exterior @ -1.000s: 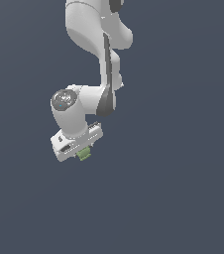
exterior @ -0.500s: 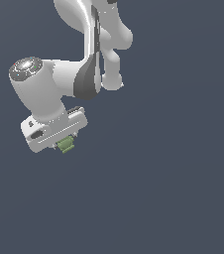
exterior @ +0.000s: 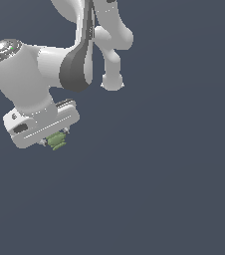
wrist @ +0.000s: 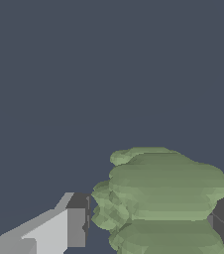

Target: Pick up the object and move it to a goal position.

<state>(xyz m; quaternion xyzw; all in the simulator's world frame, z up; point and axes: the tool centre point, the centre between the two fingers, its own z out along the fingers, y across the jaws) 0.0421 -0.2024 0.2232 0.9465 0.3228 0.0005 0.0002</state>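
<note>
object (exterior: 57, 141): olive-green, ridged | fingers (wrist: 76, 227): white, dark pads | arm (exterior: 30, 79): white, grey joint

bg (exterior: 184, 189) = flat slate blue-grey, uniform across the exterior view, same tone edge to edge. No horizon or seam visible, so can't tell floor from wall. Slightly lighter diagonal band low on the exterior view's left, very faint, could be shading on a ground plane; can't confirm. Wrist view: same dark blue-grey fill (wrist: 109, 69) across all the open area, no texture, no gradient worth noting. Lighting even and diffuse, src direction not readable from the bg alone.
</note>
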